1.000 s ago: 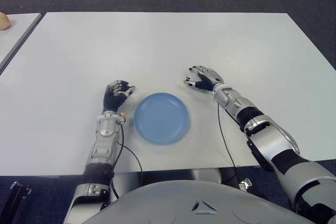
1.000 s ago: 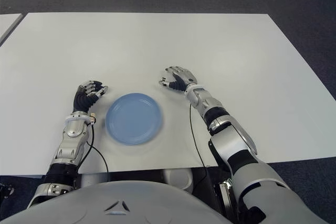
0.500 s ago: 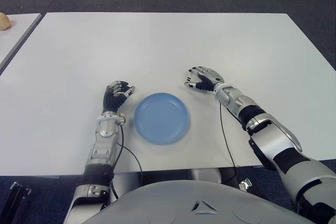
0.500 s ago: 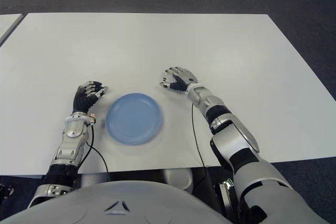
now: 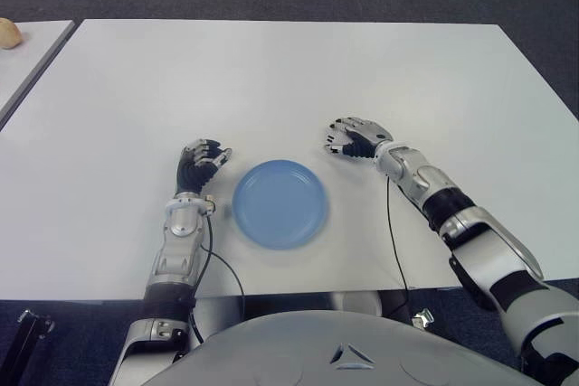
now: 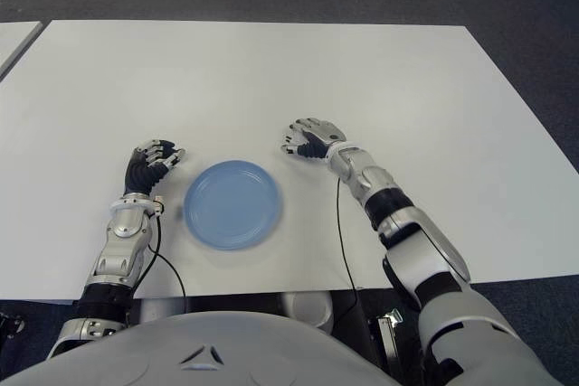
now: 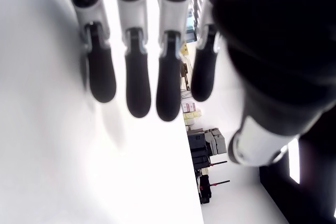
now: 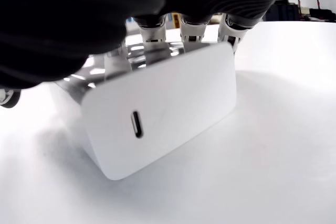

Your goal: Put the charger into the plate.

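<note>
A white charger [image 8: 163, 108] with a small port on its face sits on the white table [image 5: 271, 79] under my right hand [image 5: 351, 139]. The fingers are spread open over it and do not hold it. In the eye views the hand covers the charger. The round blue plate [image 5: 279, 202] lies on the table just left of that hand and a little nearer to me, with nothing in it. My left hand [image 5: 202, 162] shows beside the plate's left rim, its fingers [image 7: 131, 77] relaxed and holding nothing.
A second table stands at the far left with a tan object [image 5: 7, 33] on it. Dark carpet surrounds the table. Thin black cables [image 5: 391, 232] run along both forearms near the front edge.
My right hand has slid a little to the right, away from the plate, over the last second. The left hand and the plate have stayed where they were.
</note>
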You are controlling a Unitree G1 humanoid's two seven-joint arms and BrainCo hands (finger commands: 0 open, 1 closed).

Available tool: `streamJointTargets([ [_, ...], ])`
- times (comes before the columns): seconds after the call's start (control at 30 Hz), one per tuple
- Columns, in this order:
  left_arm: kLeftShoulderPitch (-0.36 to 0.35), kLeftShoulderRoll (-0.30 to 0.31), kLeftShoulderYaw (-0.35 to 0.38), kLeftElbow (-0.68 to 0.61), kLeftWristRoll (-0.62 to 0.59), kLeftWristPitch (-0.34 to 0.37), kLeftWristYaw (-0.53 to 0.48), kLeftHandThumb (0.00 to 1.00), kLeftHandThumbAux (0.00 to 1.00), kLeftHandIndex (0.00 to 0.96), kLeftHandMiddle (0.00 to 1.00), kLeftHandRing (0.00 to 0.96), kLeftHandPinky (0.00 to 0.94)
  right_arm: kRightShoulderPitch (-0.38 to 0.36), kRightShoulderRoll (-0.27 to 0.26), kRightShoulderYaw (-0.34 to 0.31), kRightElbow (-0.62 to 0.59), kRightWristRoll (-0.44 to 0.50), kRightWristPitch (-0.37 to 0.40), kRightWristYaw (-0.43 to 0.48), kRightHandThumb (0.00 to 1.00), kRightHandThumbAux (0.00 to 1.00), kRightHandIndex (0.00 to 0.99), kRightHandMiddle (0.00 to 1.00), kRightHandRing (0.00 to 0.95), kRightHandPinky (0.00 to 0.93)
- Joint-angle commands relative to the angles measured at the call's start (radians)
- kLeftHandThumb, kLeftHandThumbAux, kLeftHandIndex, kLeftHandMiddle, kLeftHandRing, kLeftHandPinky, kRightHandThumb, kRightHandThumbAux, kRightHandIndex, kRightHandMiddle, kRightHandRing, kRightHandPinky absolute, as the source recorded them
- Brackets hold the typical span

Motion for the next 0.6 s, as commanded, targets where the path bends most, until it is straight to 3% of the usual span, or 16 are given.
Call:
streamJointTargets([
  [0.03, -0.001, 0.001, 0.005, 0.016, -0.006, 0.010, -0.012, 0.703, 0.723, 0.424, 0.493, 0.486, 0.473, 0.111, -0.029, 0.009, -0.054, -0.033, 0.125, 0.087, 0.587, 0.112, 0.000, 0.000, 0.000, 0.000],
  [0.3, 0.000, -0.002, 0.006, 0.005, -0.015, 0.019, -0.012, 0.702, 0.723, 0.424, 0.490, 0.485, 0.473, 0.197, -0.043, -0.044, -0.139, -0.035, 0.218, 0.009, 0.617, 0.130, 0.000, 0.000, 0.000, 0.000],
  [0.6, 0.003, 0.003, 0.008, 0.002, -0.021, 0.018, -0.015, 0.702, 0.723, 0.424, 0.495, 0.491, 0.480, 0.247, -0.016, -0.115, -0.092, -0.011, 0.207, -0.181, 0.618, 0.163, 0.000, 0.000, 0.000, 0.000],
])
